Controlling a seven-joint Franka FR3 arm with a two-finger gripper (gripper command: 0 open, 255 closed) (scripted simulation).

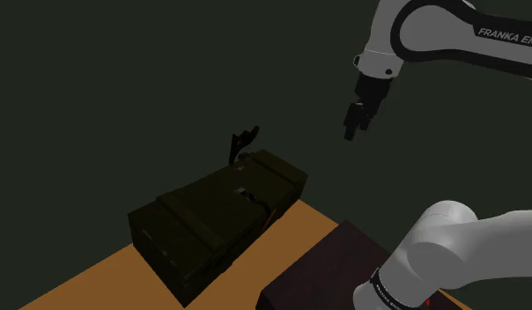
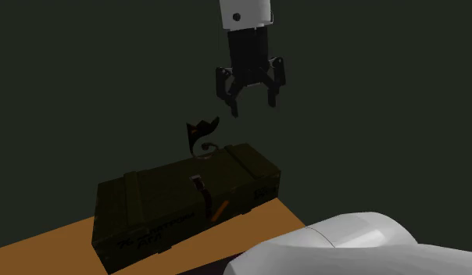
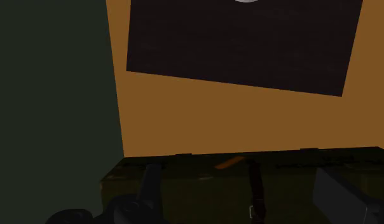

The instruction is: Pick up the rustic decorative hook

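Note:
The hook [image 1: 242, 144] is a small dark curled piece of metal, standing upright on the far end of a dark olive chest [image 1: 220, 216]. The second exterior view has the hook [image 2: 201, 134] at the lid's back edge. My gripper [image 2: 253, 103] hangs open in the air above the hook and toward that view's right, well apart from it. From the shoulder camera the gripper [image 1: 353, 125] is high up and to the right of the hook. In the wrist view the gripper [image 3: 243, 181] has its fingers [image 3: 152, 186] wide apart over the chest lid [image 3: 197, 191], with nothing between them.
The chest rests on an orange surface [image 1: 97, 277]. A strap [image 2: 201, 187] and an orange latch [image 2: 219, 210] run down the chest's front. My dark stand [image 1: 330, 264] sits close beside the chest. A dim dark wall lies behind everything.

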